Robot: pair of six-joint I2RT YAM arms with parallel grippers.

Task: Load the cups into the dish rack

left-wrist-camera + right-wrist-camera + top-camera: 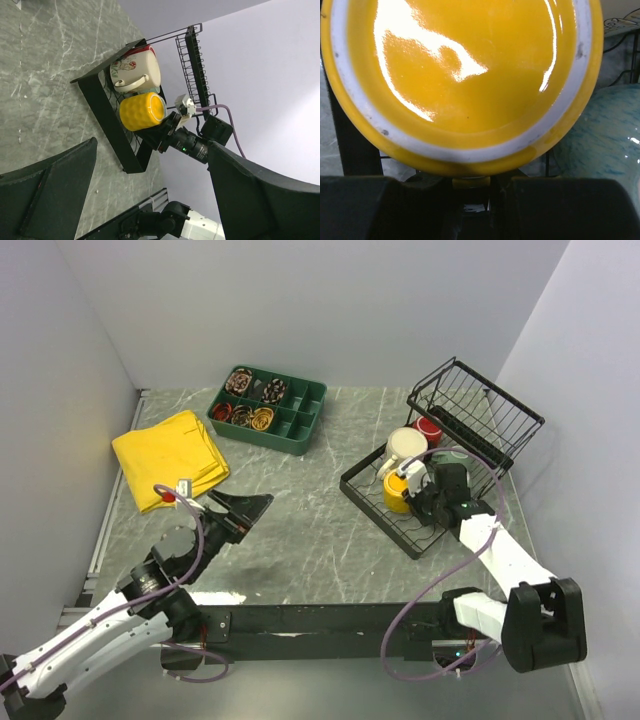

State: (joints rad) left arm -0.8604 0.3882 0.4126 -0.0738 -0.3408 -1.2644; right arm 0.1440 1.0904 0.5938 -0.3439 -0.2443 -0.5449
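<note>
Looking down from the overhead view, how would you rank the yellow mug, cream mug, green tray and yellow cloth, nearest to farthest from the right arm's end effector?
Measured from the right end effector:
1. yellow mug: right against it, in the dish rack.
2. cream mug: just behind the yellow one, also in the rack.
3. green tray: towards the back, left of the rack.
4. yellow cloth: far left side.

The dish rack [375, 515] is standing on the right side of the table [320, 550], its basket end at the back. Three cups are sitting in a row on its base: the nearest cup [397, 492], the middle cup [405, 447] behind it, and the farthest cup [430, 428] (just before the basket). A fourth cup [605, 140] is resting just beside the nearest. The compartment tray [268, 412] is sitting back-centre, the cloth [170, 458] left of it.
</note>
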